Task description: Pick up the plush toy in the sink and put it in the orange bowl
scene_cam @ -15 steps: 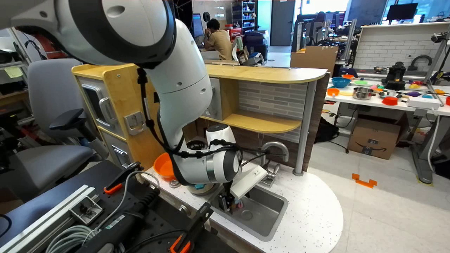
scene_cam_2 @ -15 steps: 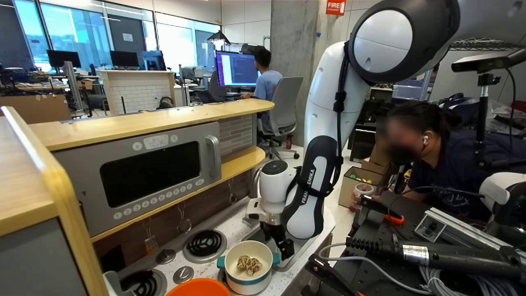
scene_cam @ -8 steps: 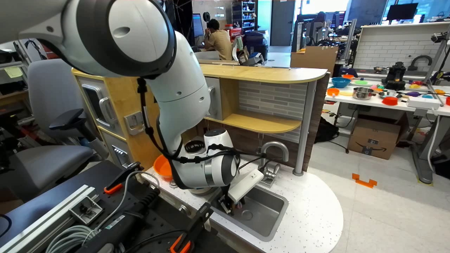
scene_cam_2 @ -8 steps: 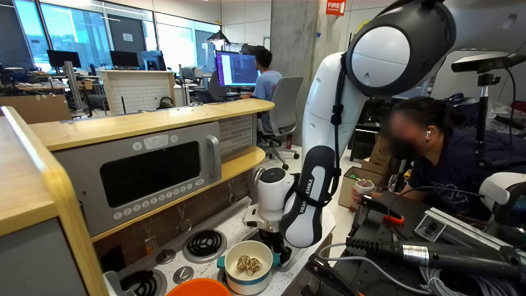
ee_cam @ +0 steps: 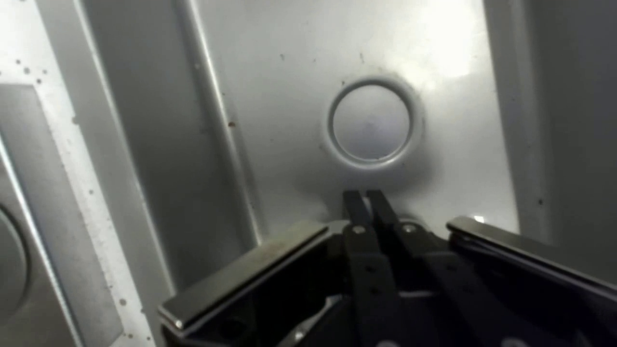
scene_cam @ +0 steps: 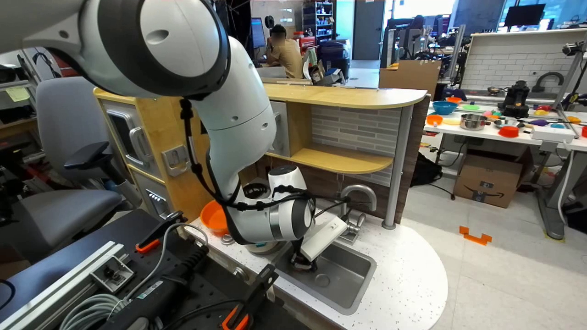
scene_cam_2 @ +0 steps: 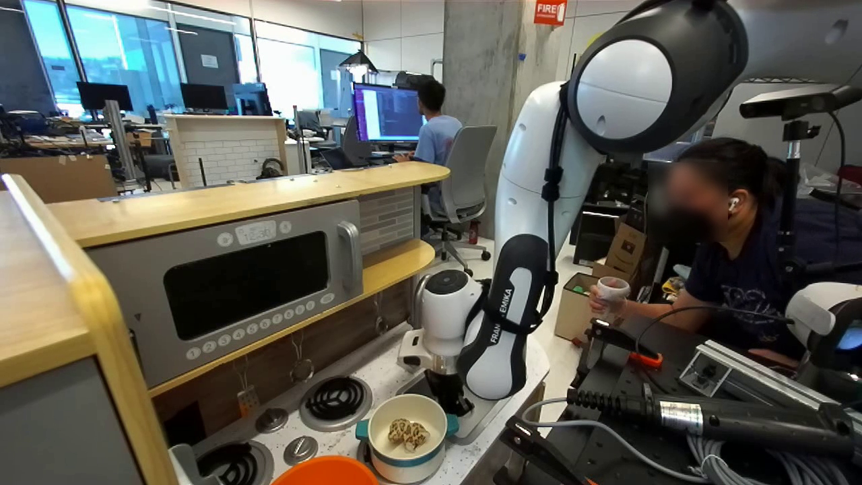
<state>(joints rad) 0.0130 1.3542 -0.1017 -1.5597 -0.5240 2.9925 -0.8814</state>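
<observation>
My gripper (ee_cam: 365, 193) reaches down into the sink (ee_cam: 289, 130), its two black fingers drawn together. Only a thin pale slit shows between the tips, and no held thing is visible there. The plush toy is not seen on the part of the basin in view; it may be hidden under the gripper, where a pale edge shows that I cannot identify. From outside, the gripper (scene_cam: 305, 264) is at the end of the basin (scene_cam: 360, 279) nearest the stove. On the counter's far end sits the orange bowl (scene_cam: 213, 217), cut off at the bottom as the bowl (scene_cam_2: 326, 473) in an exterior view.
A cream pot (scene_cam_2: 404, 473) with teal handles stands between bowl and sink, a brown-spotted tan lump (scene_cam_2: 408, 434) inside. The faucet (scene_cam: 360, 189) arches behind the basin, and a wooden shelf (scene_cam: 341, 160) overhangs the counter. A person (scene_cam_2: 741, 269) leans by the black table.
The fingers, spread apart a second ago, have come together. My arm sank a little deeper into the basin, then rose very slightly. The person has shifted.
</observation>
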